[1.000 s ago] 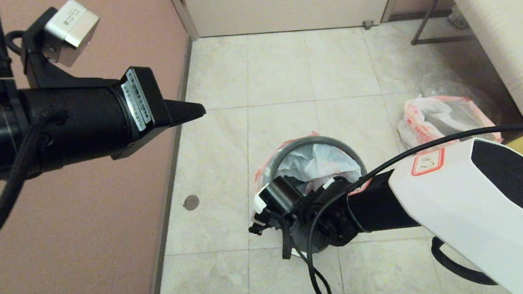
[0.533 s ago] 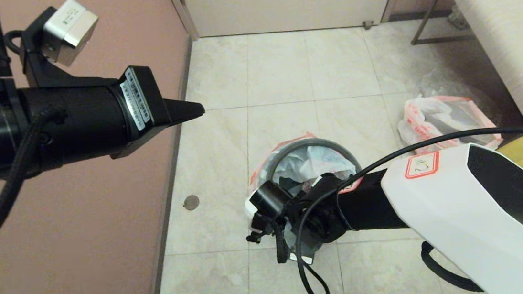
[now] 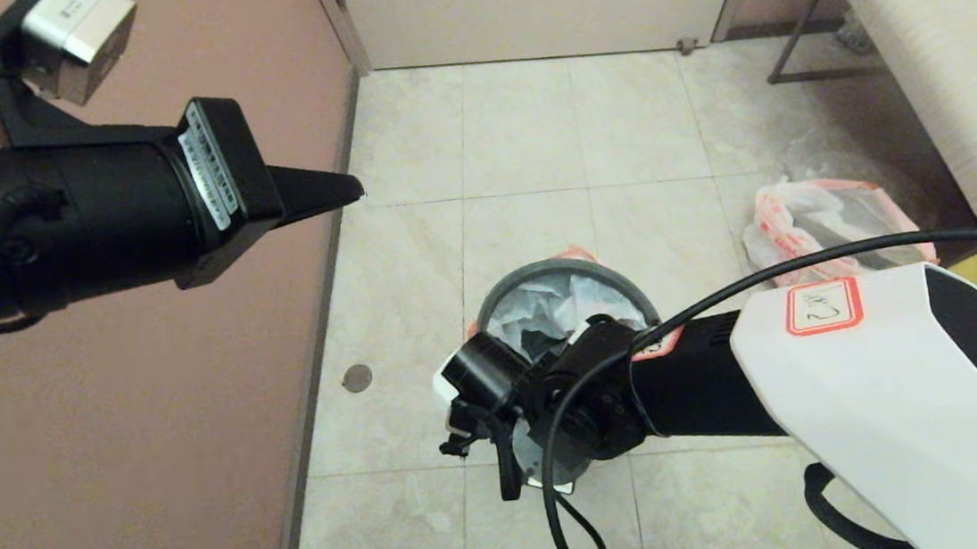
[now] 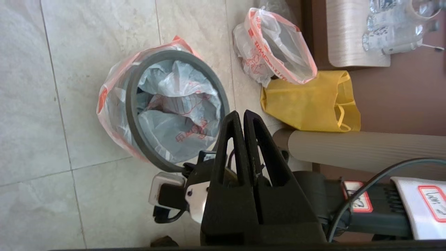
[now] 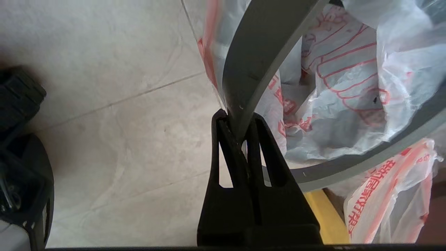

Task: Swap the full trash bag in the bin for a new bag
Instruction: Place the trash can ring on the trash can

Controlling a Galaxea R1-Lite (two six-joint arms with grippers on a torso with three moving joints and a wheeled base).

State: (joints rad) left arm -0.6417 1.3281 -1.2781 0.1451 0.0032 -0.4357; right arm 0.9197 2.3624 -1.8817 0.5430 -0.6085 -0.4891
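The bin [image 4: 117, 104] stands on the tiled floor, its wall showing through the new bag [image 3: 581, 300], a thin white cartoon-print bag that lines it and folds over the rim. A dark grey hoop [image 3: 533, 274] lies over the bag at the rim. My right gripper [image 5: 237, 116] is shut on the near side of this hoop [image 5: 258, 52]; in the head view its own wrist hides it. The full trash bag [image 3: 815, 221] with a red-orange band lies on the floor to the right. My left gripper [image 3: 350, 187] hangs shut and empty, high up by the left wall.
A yellow bag [image 4: 306, 101] lies beside the full bag, near a pale bench [image 3: 923, 44] with a metal leg. A pink wall [image 3: 156, 450] runs along the left, a door at the back. A round floor drain [image 3: 358, 378] sits left of the bin.
The right wrist has risen a little with the hoop, which now sits flatter over the bin. The left gripper has drawn up and to the left.
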